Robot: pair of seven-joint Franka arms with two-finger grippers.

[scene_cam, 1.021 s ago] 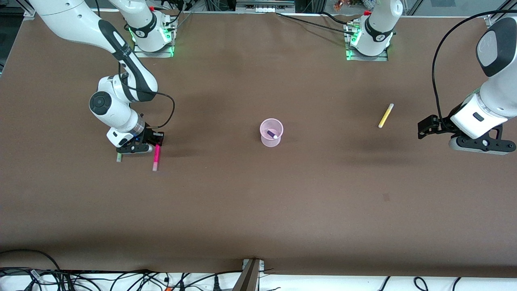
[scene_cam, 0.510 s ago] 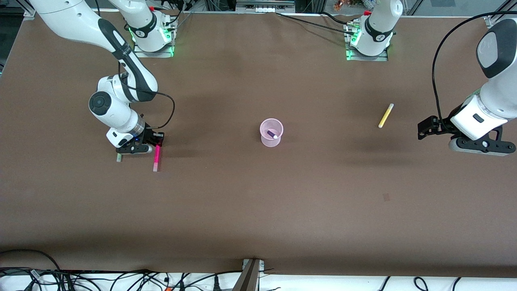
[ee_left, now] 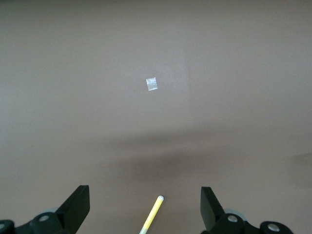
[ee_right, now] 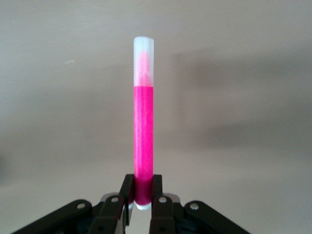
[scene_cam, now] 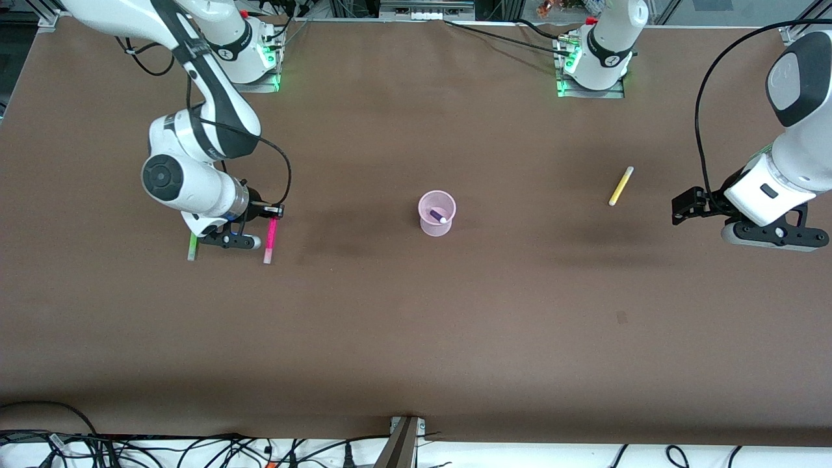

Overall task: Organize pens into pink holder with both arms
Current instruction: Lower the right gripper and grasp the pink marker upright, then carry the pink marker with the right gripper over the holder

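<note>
My right gripper is shut on the end of the magenta-pink pen, which hangs over the table toward the right arm's end. The right wrist view shows the pen clamped between the jaws of the right gripper. The green pen lies on the table beside it, partly under that hand. The pink holder stands mid-table with the dark purple pen inside. The yellow pen lies toward the left arm's end. My left gripper waits open near it; the yellow pen shows between its wide-apart fingers.
A small pale tape patch sits on the brown table surface. Both arm bases stand along the edge farthest from the front camera. Cables and a bracket lie along the nearest edge.
The right gripper has risen with the magenta-pink pen and shifted a little toward the holder, uncovering more of the green pen. The left arm has not moved.
</note>
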